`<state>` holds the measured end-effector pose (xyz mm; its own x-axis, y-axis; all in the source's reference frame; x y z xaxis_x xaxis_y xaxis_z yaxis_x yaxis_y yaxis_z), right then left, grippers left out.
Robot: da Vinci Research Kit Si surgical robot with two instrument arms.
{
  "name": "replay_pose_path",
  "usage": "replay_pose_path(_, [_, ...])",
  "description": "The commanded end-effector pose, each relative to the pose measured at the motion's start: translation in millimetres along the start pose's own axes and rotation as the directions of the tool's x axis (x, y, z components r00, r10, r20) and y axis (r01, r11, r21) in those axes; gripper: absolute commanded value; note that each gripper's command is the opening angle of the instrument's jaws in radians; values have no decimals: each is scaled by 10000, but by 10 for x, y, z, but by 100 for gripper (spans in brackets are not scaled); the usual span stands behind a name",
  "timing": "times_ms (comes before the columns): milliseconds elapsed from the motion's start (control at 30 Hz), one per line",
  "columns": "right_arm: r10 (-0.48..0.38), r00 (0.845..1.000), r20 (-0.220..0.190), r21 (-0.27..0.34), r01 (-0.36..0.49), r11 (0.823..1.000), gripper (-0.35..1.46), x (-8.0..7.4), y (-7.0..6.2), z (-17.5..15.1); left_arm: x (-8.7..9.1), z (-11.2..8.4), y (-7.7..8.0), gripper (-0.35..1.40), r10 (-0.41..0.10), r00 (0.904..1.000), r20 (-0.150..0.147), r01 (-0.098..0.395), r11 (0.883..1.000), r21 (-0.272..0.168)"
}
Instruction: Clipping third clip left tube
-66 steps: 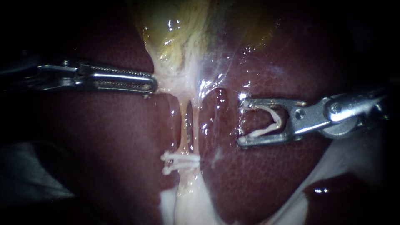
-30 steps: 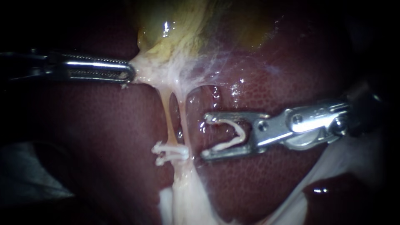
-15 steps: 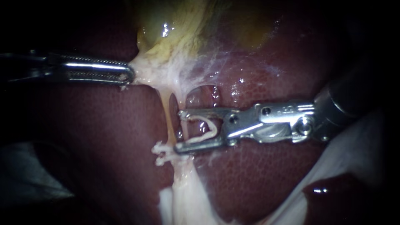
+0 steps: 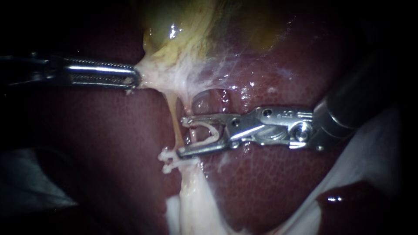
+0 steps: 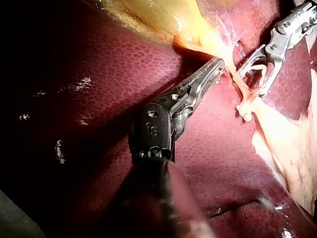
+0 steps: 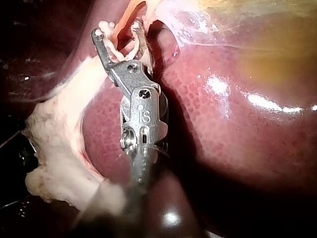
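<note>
Between the parted jaws of my right instrument (image 4: 182, 136) sits a white clip (image 4: 210, 130). It is spread open, with one leg lying along each jaw, so the jaws hold it wide.

At the jaw tips the left tube (image 4: 175, 118) runs down across the mouth. The lower tip reaches it and the upper tip stands just beside it. I cannot tell whether the tube is fully inside the clip. A thinner pale strand (image 4: 190, 130) next to the tube lies within the mouth.

Just under the lower jaw, two closed clips (image 4: 170, 161) cross the same tube.

Further out, my left instrument (image 4: 136, 79) has its jaws pressed together on pale tissue (image 4: 150, 74) below the yellow gallbladder (image 4: 183, 26), and that tissue is stretched taut toward it. Dark red liver (image 4: 109, 143) lies behind everything.
</note>
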<state>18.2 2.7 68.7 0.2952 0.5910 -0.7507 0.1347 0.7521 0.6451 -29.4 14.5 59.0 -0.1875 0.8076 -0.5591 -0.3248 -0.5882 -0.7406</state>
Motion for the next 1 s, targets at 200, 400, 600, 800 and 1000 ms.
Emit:
replay_pose_path(200, [179,9994,-302,324,-169,9993,50,1,1,5,0,0,0,-35,-1,10000,0,1,10000,1])
replay_pose_path(400, [517,9958,-757,757,-460,9961,50,4,4,12,0,1,0,-35,-2,10000,-2,2,10000,6])
replay_pose_path(600, [735,9908,-1139,1064,-614,9924,50,8,8,21,0,1,0,-35,-1,10000,-2,1,10000,7])
replay_pose_path(800, [772,9862,-1466,1100,-613,9920,50,12,12,31,0,2,0,-35,0,10000,-5,0,10000,14])
replay_pose_path(1000, [785,9834,-1637,1296,-574,9899,50,20,14,39,-1,4,-1,-35,4,10000,-6,-4,10000,15])
